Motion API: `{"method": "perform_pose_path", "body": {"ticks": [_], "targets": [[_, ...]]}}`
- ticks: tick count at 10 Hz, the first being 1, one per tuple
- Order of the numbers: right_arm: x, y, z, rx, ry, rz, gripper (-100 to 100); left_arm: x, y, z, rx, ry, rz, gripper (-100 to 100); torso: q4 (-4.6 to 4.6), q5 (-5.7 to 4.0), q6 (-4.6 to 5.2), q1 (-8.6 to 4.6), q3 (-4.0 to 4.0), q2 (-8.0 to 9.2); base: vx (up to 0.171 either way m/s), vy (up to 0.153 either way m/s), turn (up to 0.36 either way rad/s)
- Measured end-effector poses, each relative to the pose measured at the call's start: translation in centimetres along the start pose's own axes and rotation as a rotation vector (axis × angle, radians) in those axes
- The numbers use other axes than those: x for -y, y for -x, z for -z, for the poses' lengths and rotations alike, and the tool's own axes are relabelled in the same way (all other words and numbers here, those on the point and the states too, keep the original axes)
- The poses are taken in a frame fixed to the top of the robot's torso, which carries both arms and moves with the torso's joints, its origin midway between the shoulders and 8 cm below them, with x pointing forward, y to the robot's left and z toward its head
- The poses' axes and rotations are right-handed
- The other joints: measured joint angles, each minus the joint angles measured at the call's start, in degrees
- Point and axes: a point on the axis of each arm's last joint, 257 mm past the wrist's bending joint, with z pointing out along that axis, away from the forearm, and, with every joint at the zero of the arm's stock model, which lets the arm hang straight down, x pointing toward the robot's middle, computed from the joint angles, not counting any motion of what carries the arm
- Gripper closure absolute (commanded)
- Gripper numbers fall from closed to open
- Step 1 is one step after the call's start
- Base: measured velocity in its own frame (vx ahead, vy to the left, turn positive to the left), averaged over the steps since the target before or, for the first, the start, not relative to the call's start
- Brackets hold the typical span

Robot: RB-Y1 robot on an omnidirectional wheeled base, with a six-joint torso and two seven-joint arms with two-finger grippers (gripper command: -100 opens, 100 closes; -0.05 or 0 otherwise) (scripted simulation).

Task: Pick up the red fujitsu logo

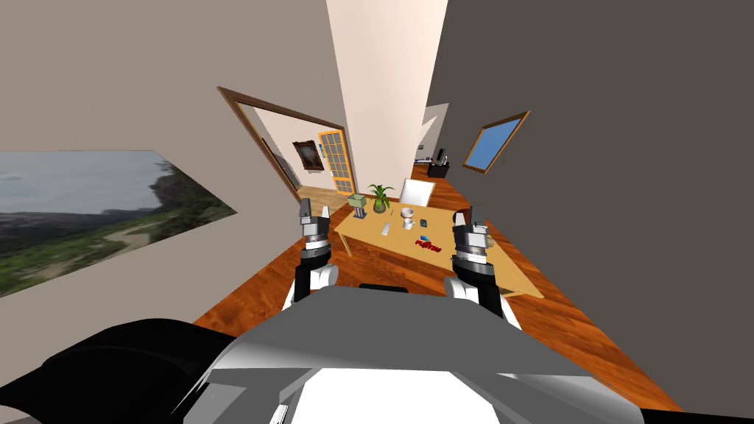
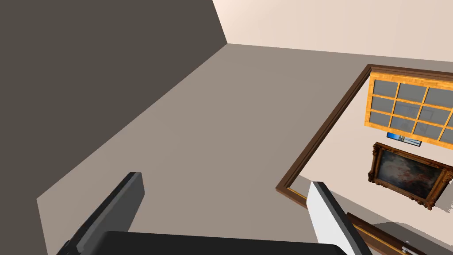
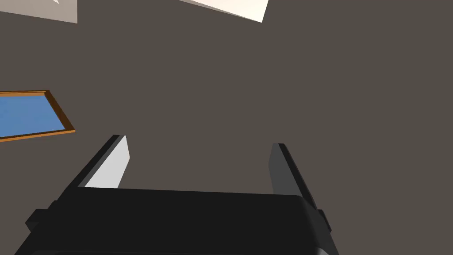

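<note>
One red logo [image 1: 427, 244] on the bench [image 1: 397, 243], close to the near edge, with its long axis running roughly along that edge. Bare bench top lies around it; a mug [image 1: 407, 218] stands farther back. Right claw [image 1: 467, 216] is raised beside the logo, fingers apart. Left claw [image 1: 314, 213] is off the bench's left end, fingers apart.

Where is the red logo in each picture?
Head view: red logo on the wooden table, left of the right gripper.
Left wrist view: not in it.
Right wrist view: not in it.
Shared landmark: the blue window, in head and right wrist views.
</note>
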Motion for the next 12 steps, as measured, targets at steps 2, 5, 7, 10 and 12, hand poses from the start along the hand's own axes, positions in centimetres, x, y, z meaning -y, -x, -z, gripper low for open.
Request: {"method": "perform_pose_path", "body": {"ticks": [2, 5, 7, 10, 12], "targets": [[0.2, -0.7, 0.1, -0.051, 0.006, 0.018, -100, 0.0, 0.0, 0.0, 0.0, 0.0, 0.0, 0, 0.01, -0.01, 0.0, -0.07, 0.03, 0.06, -0.024, -0.018, 0.017], [0.9, -2.2, 0.6, -0.142, 0.008, 0.047, -100, 0.0, 0.0, 0.0, 0.0, 0.0, 0.0, 0, 0.02, -0.02, 0.0, -0.09, 0.06, 0.09, -0.025, -0.019, 0.016], [1.8, -3.6, 1.0, -0.212, 0.006, 0.069, -100, 0.0, 0.0, 0.0, 0.0, 0.0, 0.0, 0, 0.02, -0.03, -0.01, -0.1, 0.06, 0.1, -0.027, -0.021, 0.028], [2.9, -4.7, 1.9, -0.303, 0.004, 0.101, -100, 0.0, 0.0, 0.0, 0.0, 0.0, 0.0, 0, 0.02, -0.02, 0.0, -0.09, 0.05, 0.08, -0.023, -0.019, 0.028], [3.7, -5.6, 2.7, -0.366, 0.0, 0.124, -100, 0.0, 0.0, 0.0, 0.0, 0.0, 0.0, 0, 0.02, -0.02, 0.0, -0.08, 0.04, 0.07, -0.021, -0.017, 0.035]]}}
